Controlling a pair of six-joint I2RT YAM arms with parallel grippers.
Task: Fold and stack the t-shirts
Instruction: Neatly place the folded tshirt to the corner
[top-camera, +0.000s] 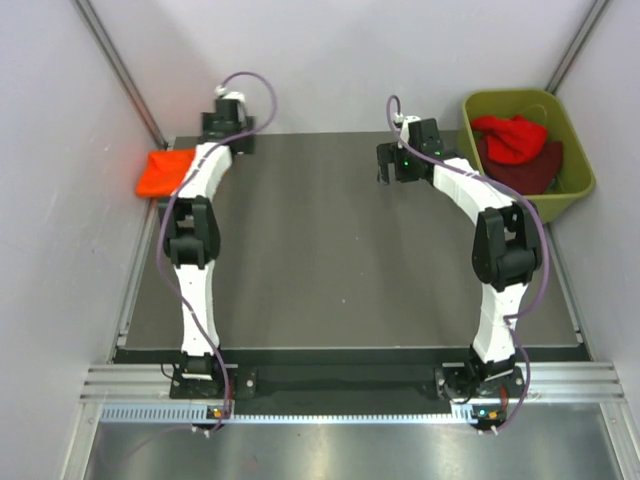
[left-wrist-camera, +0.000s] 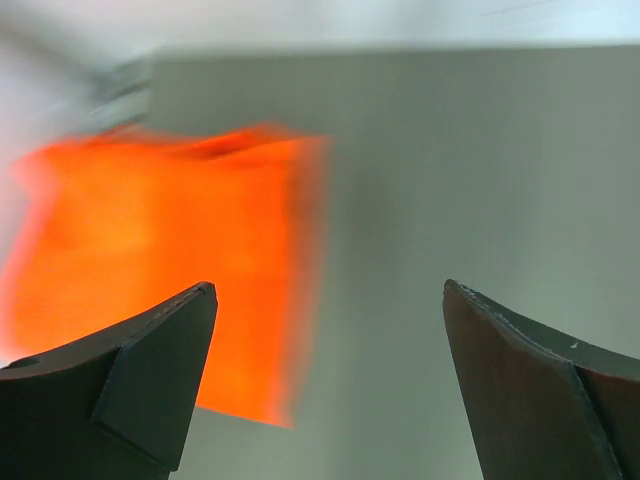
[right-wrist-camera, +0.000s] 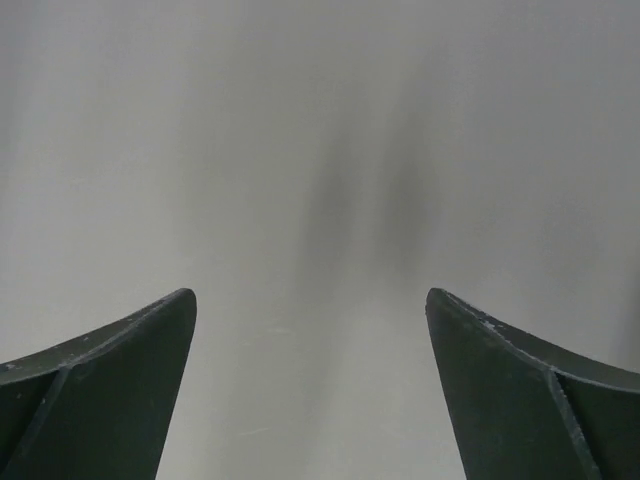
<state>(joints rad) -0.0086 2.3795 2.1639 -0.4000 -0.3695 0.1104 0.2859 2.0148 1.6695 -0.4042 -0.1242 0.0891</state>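
presumably between shirts: left fingers (left-wrist-camera: 150, 380) and right fingers (right-wrist-camera: 110, 380) both stood wide apart, holding nothing. orange t-shirt (top-camera: 165, 172) lay folded at the far-left edge of the desk (top-camera: 330, 260), seemingly overhanging it; red t-shirt (top-camera: 510, 138) and maroon t-shirt (top-camera: 535, 172) sat in the tub (top-camera: 578, 160). risk: a passing brush could drag the orange one off.

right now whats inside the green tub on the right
The olive-green tub holds a crumpled red t-shirt lying on a dark maroon t-shirt. The tub's floor and anything beneath the two shirts are covered, so more cloth below cannot be ruled out.
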